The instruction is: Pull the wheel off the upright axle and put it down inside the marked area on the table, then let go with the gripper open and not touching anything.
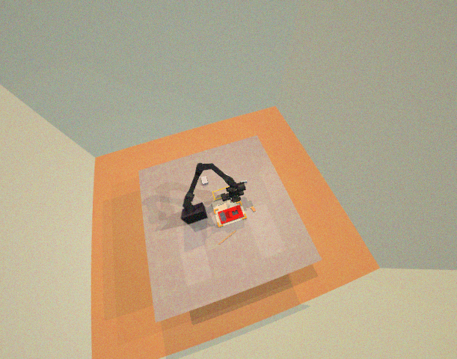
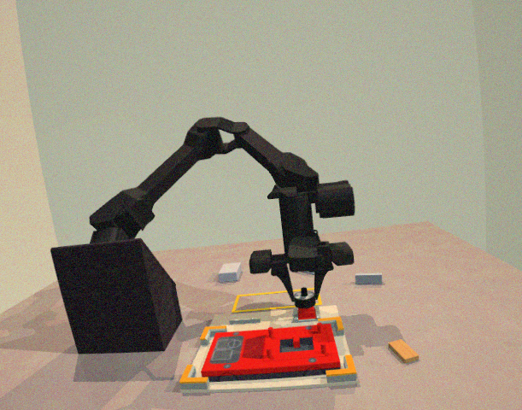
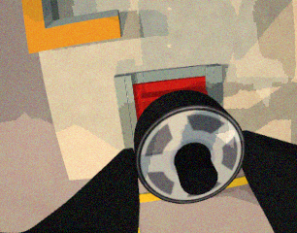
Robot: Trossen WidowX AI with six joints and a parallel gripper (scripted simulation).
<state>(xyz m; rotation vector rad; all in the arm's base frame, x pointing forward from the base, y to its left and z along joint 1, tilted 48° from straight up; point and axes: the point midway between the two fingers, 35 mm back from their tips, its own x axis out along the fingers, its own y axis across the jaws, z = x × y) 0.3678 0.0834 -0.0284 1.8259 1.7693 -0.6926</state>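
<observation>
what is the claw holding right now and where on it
The wheel, by its outer rim: the claw fingers press the tyre on opposite sides. The wheel sits on its axle, not yet lifted.
</observation>
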